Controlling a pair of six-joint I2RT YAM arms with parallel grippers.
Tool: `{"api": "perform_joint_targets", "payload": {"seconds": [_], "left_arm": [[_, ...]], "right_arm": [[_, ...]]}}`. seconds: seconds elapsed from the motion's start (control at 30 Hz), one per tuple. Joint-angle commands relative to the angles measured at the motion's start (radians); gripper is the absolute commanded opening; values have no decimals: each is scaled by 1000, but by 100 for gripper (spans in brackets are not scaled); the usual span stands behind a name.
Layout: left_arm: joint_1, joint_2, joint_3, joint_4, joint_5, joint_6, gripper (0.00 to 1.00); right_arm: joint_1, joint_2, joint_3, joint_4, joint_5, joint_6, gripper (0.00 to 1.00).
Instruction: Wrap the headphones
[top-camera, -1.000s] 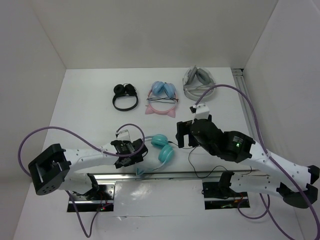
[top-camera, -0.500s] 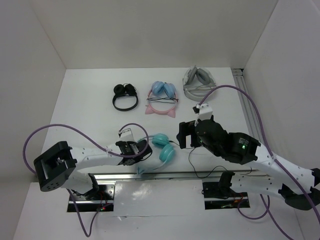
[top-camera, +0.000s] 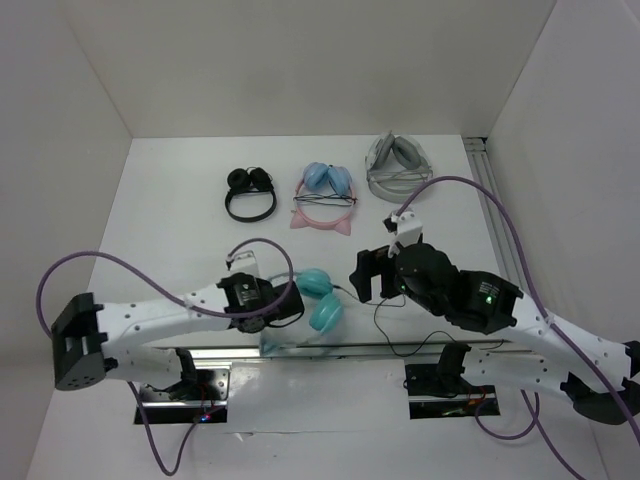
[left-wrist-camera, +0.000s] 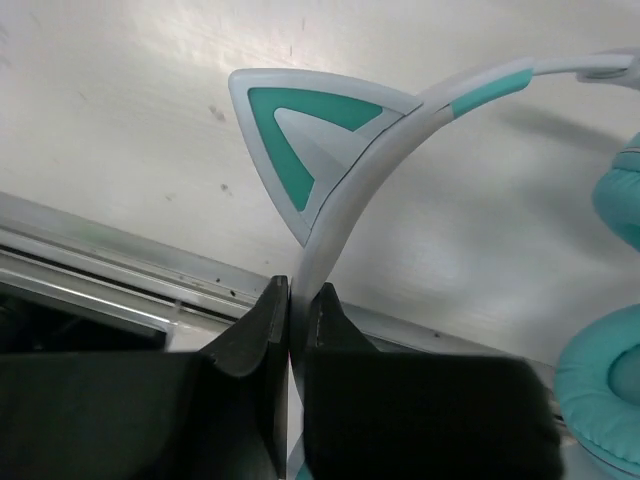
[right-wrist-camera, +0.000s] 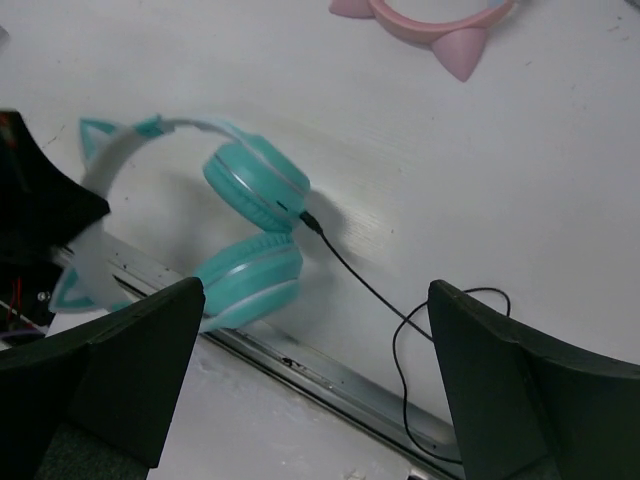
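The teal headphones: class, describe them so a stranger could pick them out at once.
Start at the white table's near edge, by the metal rail. The headphones are there, headband pinched by the fingers of the left gripper. Unlike the black pair, pink-banded pair and grey pair at the far side, they have teal cups and a loose black cable.

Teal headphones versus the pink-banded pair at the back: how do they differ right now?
Colour: the teal headphones have teal cups and a pale headband; the pink-banded pair has light-blue cups. Hold: the left pincer is shut on the teal headphones' headband; the pink-banded pair lies untouched. Cable: the teal headphones' black cable trails loose over the table; the pink-banded pair's looks gathered on it. Both have cat ears.
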Motion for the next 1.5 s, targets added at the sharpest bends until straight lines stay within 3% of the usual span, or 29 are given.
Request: {"api": "perform_joint_targets", "payload": {"seconds": [0.0,0.17,0.3,0.37,0.4,0.47,0.53,0.63,0.67,0.73,0.93,1.0,1.2,1.47], "left_arm": [[69,-159,162,-297,-199,59,0],[258,-262,300,-288,-295,368,0],[423,-263,409,-288,-386,564,0],[466,-279,433,-253,-409,562,0],[466,-289,415,-185,-360,683,0],[568,-289,384,-164,-348,648,0],[662,-313,303,-127,-297,625,0],[800,-415,187,67,-150,781,0],[888,-443,165,101,-130,804,0],[955,-488,134,117,-96,816,0],[943,-540,125,108,-96,795,0],[922,-551,125,108,-75,804,0],[909,-585,217,95,40,876,0],[909,-563,502,5,236,919,0]], "right_arm": [[7,-41,-31,186,-85,-96,100],[7,-30,-51,285,-244,-269,100],[17,63,57,289,-210,-296,100],[17,152,87,278,-123,-313,100],[26,199,131,260,83,-278,100],[17,354,174,214,239,-235,100],[7,425,193,257,136,-300,100],[17,474,147,428,76,-403,100],[17,485,133,508,62,-431,100],[-37,485,67,585,-50,-546,100],[-180,563,22,697,-467,-601,93],[-168,588,22,709,-511,-610,91],[-154,565,1,763,-521,-610,91],[-172,603,-51,847,-454,-565,88]]}}
